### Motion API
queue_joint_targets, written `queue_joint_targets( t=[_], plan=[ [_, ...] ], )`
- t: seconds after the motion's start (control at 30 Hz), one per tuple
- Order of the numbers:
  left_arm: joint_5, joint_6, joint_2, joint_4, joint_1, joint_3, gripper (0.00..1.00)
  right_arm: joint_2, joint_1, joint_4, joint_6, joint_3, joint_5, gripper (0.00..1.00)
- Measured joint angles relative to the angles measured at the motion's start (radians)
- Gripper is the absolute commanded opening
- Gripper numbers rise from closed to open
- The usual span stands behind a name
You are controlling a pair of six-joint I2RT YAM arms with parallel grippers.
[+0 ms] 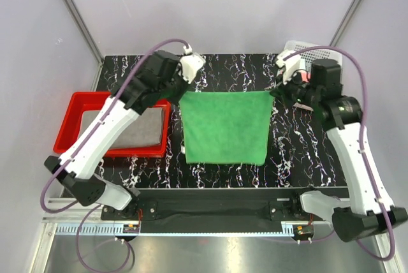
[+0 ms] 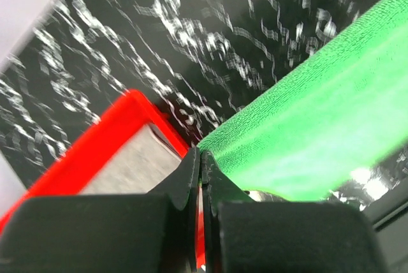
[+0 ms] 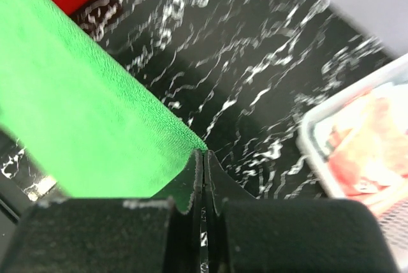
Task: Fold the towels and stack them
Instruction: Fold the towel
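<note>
Stretching between the two claws, the green towel (image 1: 223,126) is spread out over the middle of the table (image 1: 242,69). Its near edge hangs free above the table, and its far edge is pulled tight from side to side. The left claw (image 1: 183,93) is squeezed shut on the far left corner. The right claw (image 1: 275,93) is squeezed shut on the far right corner. In both wrist views the fingers are pressed together with green cloth pinched at their tips, and the cloth runs away from them in a tight band.

To the left, a grey towel (image 1: 137,129) lies flat in the red tray (image 1: 76,104), partly under the left arm. At the far right corner sits a white basket (image 1: 299,46), and a pink towel (image 3: 370,139) is bunched up inside it.

The step in hand looks like laying out the green towel before its first fold. The next move likely calls for both claws to lower the towel to the table together, at the same pace, so it lies flat. If one claw goes faster, the towel may come out crooked. The claws should let go only when the towel lies flat on the table. The pink towel is not yet folded, so much of the job is left.
</note>
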Motion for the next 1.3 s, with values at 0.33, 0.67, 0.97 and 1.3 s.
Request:
queue_joint_targets(
  t=[0.33,0.67,0.97,1.3],
  plan=[
    [0.099,0.019,0.449,0.12,0.167,-0.045,0.0,0.505,-0.001,0.247,-0.008,-0.113,-0.013,0.0],
    [0.151,0.087,0.871,0.139,0.274,0.29,0.0,0.975,-0.016,0.376,-0.092,0.119,0.033,0.0],
    [0.145,0.111,0.784,0.183,0.267,0.169,0.0,0.898,-0.019,0.423,-0.146,0.059,0.072,0.0],
    [0.177,0.072,0.491,0.261,0.241,-0.121,0.0,0.526,-0.003,0.571,-0.142,-0.314,0.085,0.0]
  ],
)
